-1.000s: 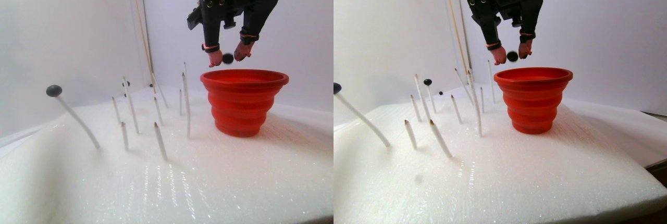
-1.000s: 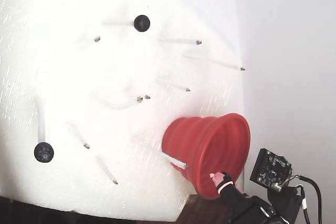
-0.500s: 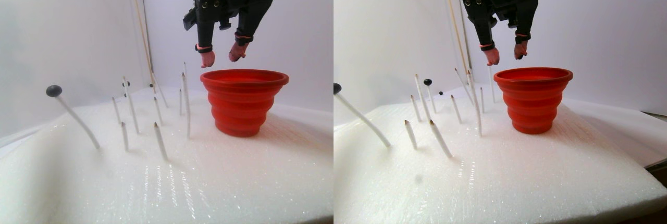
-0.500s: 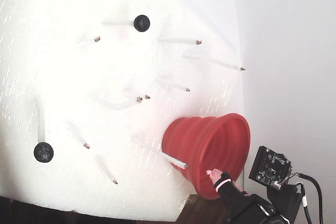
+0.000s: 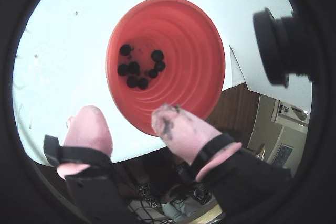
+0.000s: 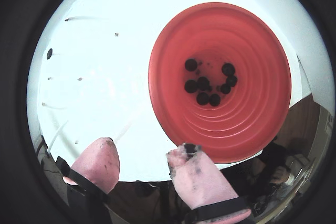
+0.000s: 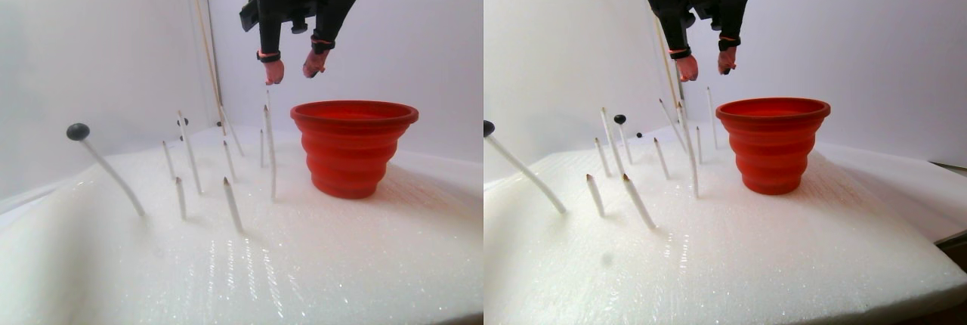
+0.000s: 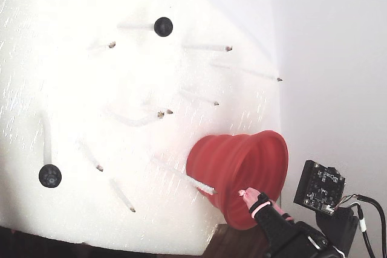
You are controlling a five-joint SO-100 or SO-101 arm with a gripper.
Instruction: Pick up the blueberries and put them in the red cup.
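Upright red cup [image 6: 262, 129] with several blueberries [image 6: 203, 83] at its bottom.

Red ribbed cup [image 6: 252, 129], black-blue blueberries [image 6: 203, 83], pink smudged fingers [image 6: 197, 174], white foam sheet [image 7: 340, 264], white sticks [image 7: 233, 205]

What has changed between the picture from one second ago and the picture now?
The gripper let go of the blueberry it held between its fingertips; its jaws are now open and empty. It also rose and moved left in the stereo pair view, away from the red cup. The blueberries lie in the cup's bottom. The cup, the white sticks and the blueberries left on them stayed put.
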